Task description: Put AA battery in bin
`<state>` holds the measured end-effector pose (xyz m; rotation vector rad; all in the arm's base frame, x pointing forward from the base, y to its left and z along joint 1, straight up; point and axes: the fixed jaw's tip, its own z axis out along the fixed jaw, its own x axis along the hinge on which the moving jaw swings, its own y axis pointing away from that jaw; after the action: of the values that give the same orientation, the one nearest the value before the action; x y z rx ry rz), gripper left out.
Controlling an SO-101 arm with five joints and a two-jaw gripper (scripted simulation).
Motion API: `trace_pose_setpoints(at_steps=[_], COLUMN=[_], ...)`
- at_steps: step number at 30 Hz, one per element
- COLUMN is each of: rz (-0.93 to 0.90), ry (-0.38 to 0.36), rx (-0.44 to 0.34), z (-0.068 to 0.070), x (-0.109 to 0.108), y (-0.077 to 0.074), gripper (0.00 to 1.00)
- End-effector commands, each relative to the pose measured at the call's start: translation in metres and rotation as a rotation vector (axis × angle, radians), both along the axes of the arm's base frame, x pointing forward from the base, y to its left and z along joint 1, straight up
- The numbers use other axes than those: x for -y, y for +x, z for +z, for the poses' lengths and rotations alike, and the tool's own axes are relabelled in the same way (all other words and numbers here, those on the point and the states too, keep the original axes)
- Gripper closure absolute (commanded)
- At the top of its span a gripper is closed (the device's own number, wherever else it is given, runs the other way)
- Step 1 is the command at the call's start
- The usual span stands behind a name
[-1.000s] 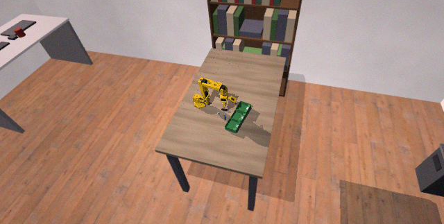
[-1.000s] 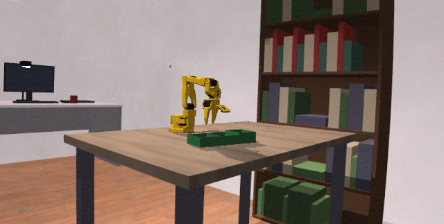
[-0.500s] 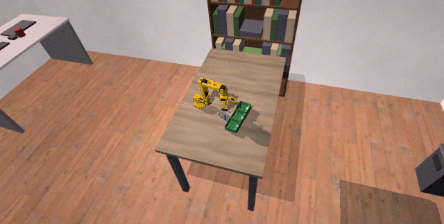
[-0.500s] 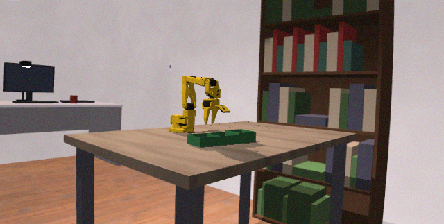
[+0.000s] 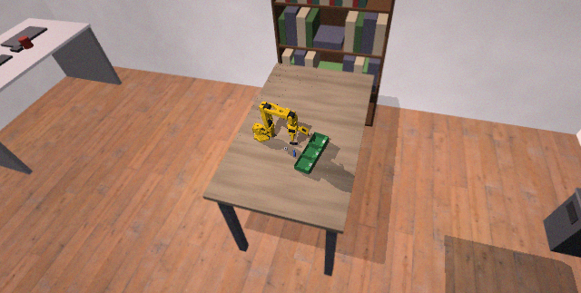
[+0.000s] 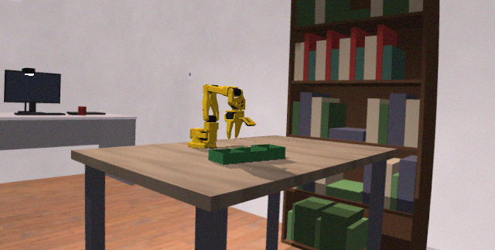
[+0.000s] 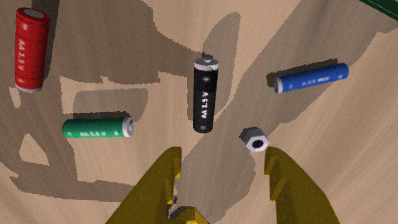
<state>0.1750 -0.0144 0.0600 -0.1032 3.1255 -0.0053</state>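
Lying flat on the bench [image 5: 272, 184], the black battery [image 7: 205, 95] sits just ahead of the tool [image 7: 222, 172], a little toward the tool's left finger [image 7: 161, 182]. Its long side points almost straight away from the tool, so its near end faces the gap between the two fingers. I think this one is the easiest to pick, since the tool would only need to go forward and down.

A small gray nut [image 7: 254, 139] lies very near the tip of the right finger [image 7: 292, 185] and could get bumped. A green battery [image 7: 97, 127] lies sideways off to the left, a blue battery [image 7: 311, 77] lies off to the right, and a red battery [image 7: 30, 49] is far to the left.

The tool is partly open and holds nothing; only bench shows between its fingers.

The row of green bins [image 5: 311, 152] stands toward the bench's right edge, near the batteries. I cannot see which bin has the X
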Motion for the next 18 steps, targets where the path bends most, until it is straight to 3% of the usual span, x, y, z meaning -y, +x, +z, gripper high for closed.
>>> trace_pose_setpoints(at_steps=[1,18], rz=[0.000,0.000], ry=[-0.002,-0.002], rx=[0.023,0.023], z=[0.004,-0.008], x=[0.001,0.002], y=[0.001,0.003], gripper=[0.79,0.79])
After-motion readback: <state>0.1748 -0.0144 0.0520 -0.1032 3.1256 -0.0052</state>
